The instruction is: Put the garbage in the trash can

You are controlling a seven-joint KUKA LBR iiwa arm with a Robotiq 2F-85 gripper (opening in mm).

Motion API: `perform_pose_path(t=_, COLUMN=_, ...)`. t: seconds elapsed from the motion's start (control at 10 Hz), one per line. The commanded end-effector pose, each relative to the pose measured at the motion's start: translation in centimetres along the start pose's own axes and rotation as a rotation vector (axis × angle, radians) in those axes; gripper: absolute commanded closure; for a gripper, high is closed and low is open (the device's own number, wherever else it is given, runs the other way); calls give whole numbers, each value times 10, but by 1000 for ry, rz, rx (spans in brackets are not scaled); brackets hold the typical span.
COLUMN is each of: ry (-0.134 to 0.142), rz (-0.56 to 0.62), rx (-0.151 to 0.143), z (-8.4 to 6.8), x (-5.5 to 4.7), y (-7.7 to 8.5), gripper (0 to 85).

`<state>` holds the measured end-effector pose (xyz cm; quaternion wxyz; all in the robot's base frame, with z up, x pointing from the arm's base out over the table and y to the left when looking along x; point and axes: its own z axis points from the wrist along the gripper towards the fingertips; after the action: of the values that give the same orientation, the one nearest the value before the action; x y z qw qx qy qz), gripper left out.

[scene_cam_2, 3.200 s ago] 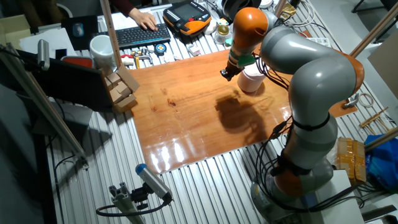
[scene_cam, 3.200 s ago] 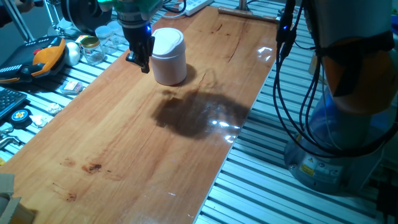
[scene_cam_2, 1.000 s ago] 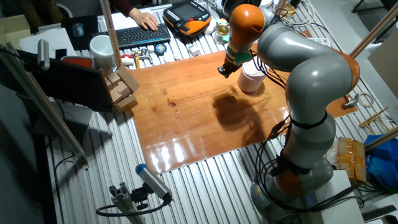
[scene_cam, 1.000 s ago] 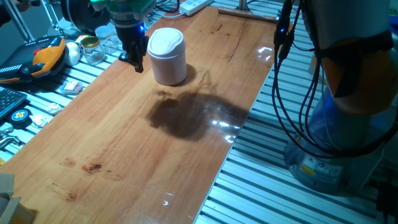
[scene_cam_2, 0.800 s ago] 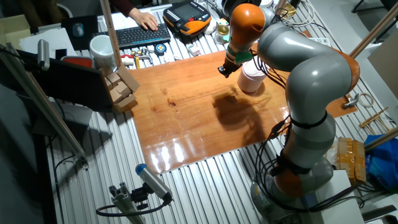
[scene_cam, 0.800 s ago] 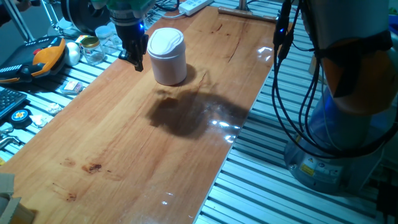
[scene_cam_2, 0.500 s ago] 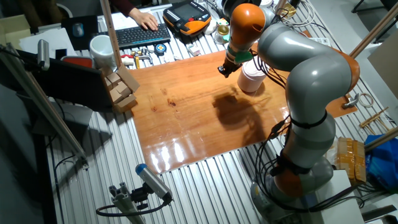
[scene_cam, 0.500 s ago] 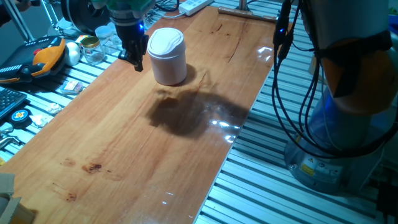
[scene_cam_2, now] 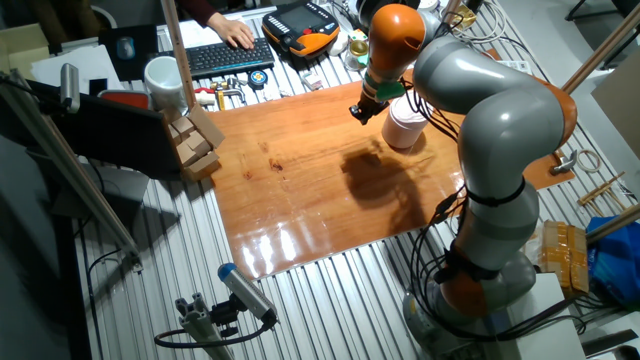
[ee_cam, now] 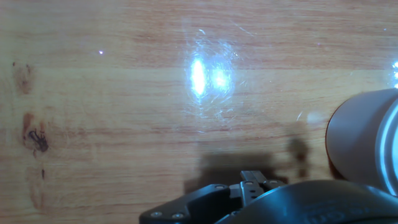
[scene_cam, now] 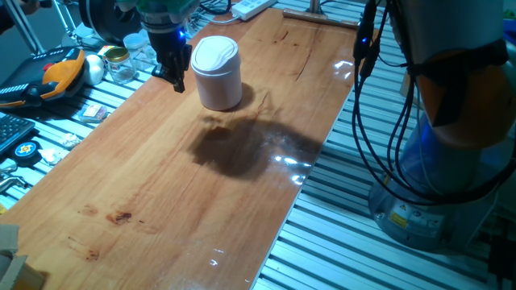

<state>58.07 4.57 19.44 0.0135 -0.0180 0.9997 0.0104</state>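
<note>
The white trash can (scene_cam: 218, 74) with its domed swing lid stands upright at the far end of the wooden table (scene_cam: 161, 177). It also shows in the other fixed view (scene_cam_2: 405, 126) and at the right edge of the hand view (ee_cam: 367, 140). My gripper (scene_cam: 175, 79) hangs just left of the can, well above the table, apart from it. Its fingers look closed together with nothing showing between them; it also shows in the other fixed view (scene_cam_2: 358, 113). In the hand view only the gripper's base (ee_cam: 252, 180) shows. The crumpled white wad of garbage is not visible in any view.
Clear glass jars (scene_cam: 121, 64), an orange and black handset (scene_cam: 60, 72) and flat paper scraps (scene_cam: 93, 111) lie on the slatted bench left of the table. A keyboard (scene_cam_2: 225, 58), a white mug (scene_cam_2: 162, 78) and wooden blocks (scene_cam_2: 195, 140) sit around the table's near left corner.
Since about three seconds ago my gripper has barely moved. Over the last second it has stayed still.
</note>
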Motion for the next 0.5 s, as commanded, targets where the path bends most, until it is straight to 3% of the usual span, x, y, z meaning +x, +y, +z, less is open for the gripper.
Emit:
perform_pose_path(t=0.0, ry=0, rz=0, rx=0, z=0, x=0, y=1, gripper=850)
perform_pose_path(t=0.4, ry=-4, rz=-4, rx=6, z=-1, x=-1, y=-1, gripper=850)
